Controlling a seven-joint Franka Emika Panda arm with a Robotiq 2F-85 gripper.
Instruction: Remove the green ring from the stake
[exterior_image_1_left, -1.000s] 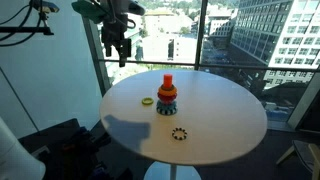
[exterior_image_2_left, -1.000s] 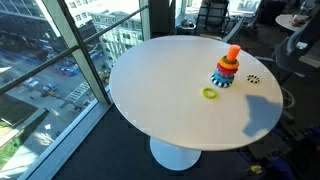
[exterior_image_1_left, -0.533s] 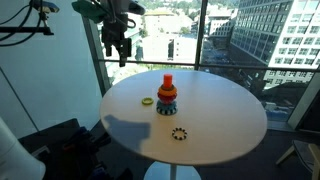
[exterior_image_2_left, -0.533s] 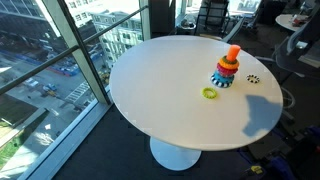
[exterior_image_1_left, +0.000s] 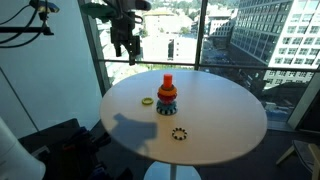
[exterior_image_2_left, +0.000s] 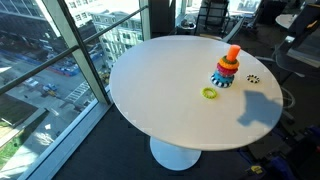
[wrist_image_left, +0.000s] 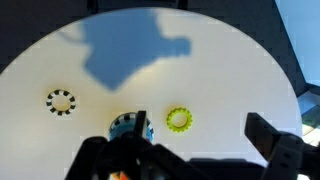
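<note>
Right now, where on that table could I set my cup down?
The wide window-side half of the table is bare, up to the yellow ring. It is crowded opposite: the peg with stacked rings, the yellow ring and the speckled ring sit close together.

On table (exterior_image_1_left: 215, 130), well below fingers (wrist_image_left: 272, 140): stake (exterior_image_1_left: 167, 81) by one finger, yellow ring (wrist_image_left: 179, 119) between them, speckled ring (wrist_image_left: 61, 101) outside, beyond stake.

The stake (exterior_image_1_left: 167, 80) stands clear above; yellow ring (exterior_image_1_left: 147, 101) lies just beside its base, speckled ring (exterior_image_1_left: 179, 133) farther off.
</note>
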